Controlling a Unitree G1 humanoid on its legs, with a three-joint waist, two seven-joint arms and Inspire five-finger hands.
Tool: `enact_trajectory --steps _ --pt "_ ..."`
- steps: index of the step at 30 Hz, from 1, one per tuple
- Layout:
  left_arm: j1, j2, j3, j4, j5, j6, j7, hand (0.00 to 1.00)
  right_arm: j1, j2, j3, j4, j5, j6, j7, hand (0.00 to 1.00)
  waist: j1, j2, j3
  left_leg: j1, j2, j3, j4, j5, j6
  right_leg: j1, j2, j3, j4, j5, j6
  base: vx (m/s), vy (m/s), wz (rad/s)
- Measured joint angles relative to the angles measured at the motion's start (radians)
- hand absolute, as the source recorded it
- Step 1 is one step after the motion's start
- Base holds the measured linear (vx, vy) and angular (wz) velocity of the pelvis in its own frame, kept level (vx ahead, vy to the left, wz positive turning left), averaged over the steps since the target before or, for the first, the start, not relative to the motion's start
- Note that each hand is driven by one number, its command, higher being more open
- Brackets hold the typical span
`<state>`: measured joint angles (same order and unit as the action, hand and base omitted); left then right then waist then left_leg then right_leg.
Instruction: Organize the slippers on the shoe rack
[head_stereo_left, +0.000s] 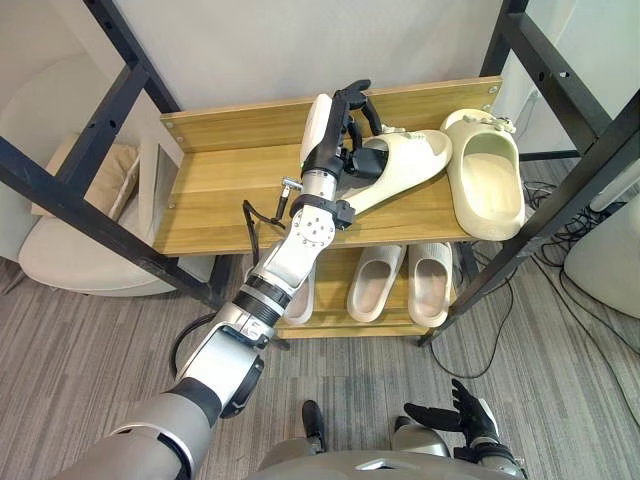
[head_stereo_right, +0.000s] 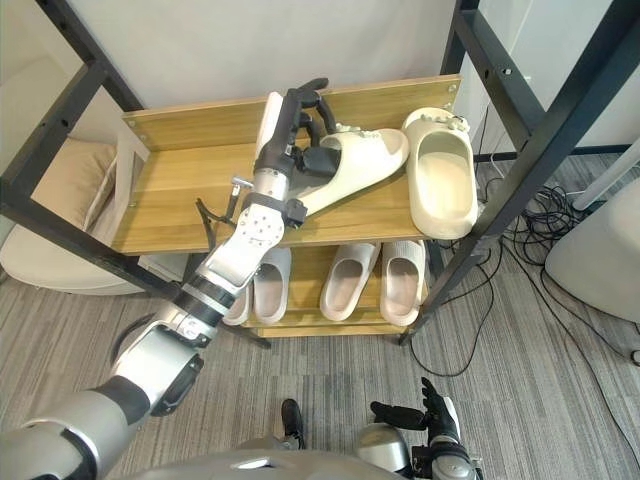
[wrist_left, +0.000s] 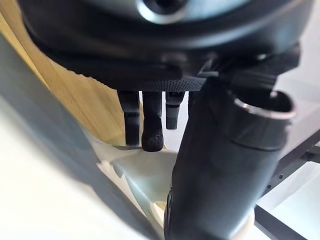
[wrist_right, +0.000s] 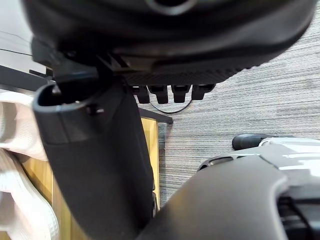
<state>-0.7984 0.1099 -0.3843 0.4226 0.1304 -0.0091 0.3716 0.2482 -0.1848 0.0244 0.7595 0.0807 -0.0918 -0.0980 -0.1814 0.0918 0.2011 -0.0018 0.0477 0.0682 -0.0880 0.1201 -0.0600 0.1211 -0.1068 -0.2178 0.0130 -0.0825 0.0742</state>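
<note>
Left hand is up on the light wooden top shelf of the shoe rack, clamped on a cream moulded foam slipper: fingers arch over the upper band and the thumb sits on the near side of it, so it's a pinch grip. That slipper lies diagonal on the board, heel end toward the front edge and toe toward the back right. Second cream foam slipper sits just beside it at the right end of the same shelf, sole down, opening up, pointing front to back, with its near end hanging slightly over the front edge. The two look close to touching at the toe; can't tell for sure. Wooden lower shelf carries pale ribbed slippers: two side by side and two more partly hidden behind the left arm. Right hand hangs low over the grey carpet, fingers spread and loose, holding nothing. A beige cushioned chair stands left of the rack.
</note>
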Motion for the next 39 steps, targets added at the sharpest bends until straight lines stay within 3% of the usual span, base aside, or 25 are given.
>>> enact_trajectory --steps 20,39 --pt "-0.028 0.035 -0.003 0.001 0.126 0.0 -0.072 1.0 -0.005 0.0 0.015 0.001 0.0 0.0 0.003 1.0 0.002 -0.012 0.007 -0.004 0.003 -0.021 0.0 0.007 -0.004 0.004 0.002 -0.017 0.002 0.0 0.0 0.0 0.002 0.02" --pt "-0.054 0.101 -0.085 -0.081 0.294 0.002 -0.152 1.0 -0.005 -0.006 0.018 0.001 -0.001 0.0 0.023 1.0 0.01 -0.008 0.004 -0.008 -0.005 -0.027 0.0 0.014 0.005 -0.001 0.003 -0.019 0.011 -0.002 -0.002 0.0 0.001 0.0"
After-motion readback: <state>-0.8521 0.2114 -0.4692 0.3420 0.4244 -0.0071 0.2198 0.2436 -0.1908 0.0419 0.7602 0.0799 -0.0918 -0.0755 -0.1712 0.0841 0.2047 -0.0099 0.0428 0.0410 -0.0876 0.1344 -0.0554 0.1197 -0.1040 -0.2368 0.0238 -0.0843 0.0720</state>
